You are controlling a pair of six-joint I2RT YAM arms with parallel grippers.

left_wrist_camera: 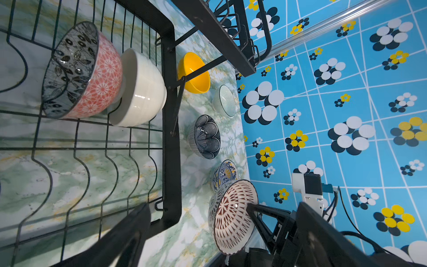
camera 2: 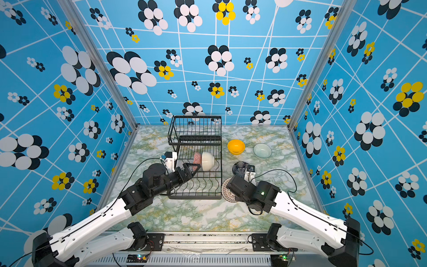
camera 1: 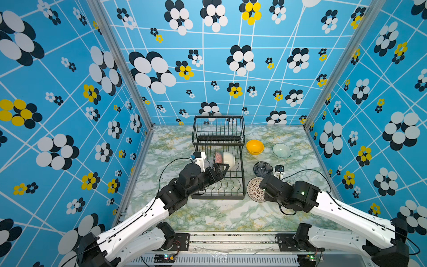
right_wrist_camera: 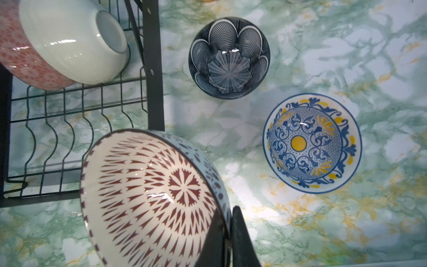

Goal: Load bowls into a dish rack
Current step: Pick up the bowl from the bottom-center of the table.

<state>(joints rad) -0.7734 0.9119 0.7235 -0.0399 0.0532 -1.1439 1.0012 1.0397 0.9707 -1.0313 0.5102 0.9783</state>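
**Q:** What do the top views give you?

**A:** In both top views my left gripper (camera 1: 217, 171) hangs spread wide over the lower tray of the dish rack (camera 1: 218, 138), holding nothing. It is just beside the pink-red bowl (camera 1: 218, 157) and the cream-white bowl (camera 1: 230, 159), which stand on edge in that tray. The maroon-patterned bowl (camera 2: 227, 193) is beside the rack, half under my right arm (camera 2: 261, 195). The yellow bowl (camera 1: 254, 146), clear glass bowl (camera 1: 281, 150) and dark navy bowl (camera 1: 262, 168) sit on the table (camera 1: 219, 215).

**Q:** And the left wrist view?

**A:** One of my left fingers (left_wrist_camera: 129, 231) is over the tray wires and touches nothing. Past the rack, the maroon-patterned bowl hangs tilted in my right gripper.

**Q:** The right wrist view?

**A:** My right gripper (right_wrist_camera: 228, 235) is pinched narrow on that bowl's rim, one finger inside and one outside. The blue-yellow bowl (right_wrist_camera: 312, 143) sits upright on the table, apart from it.
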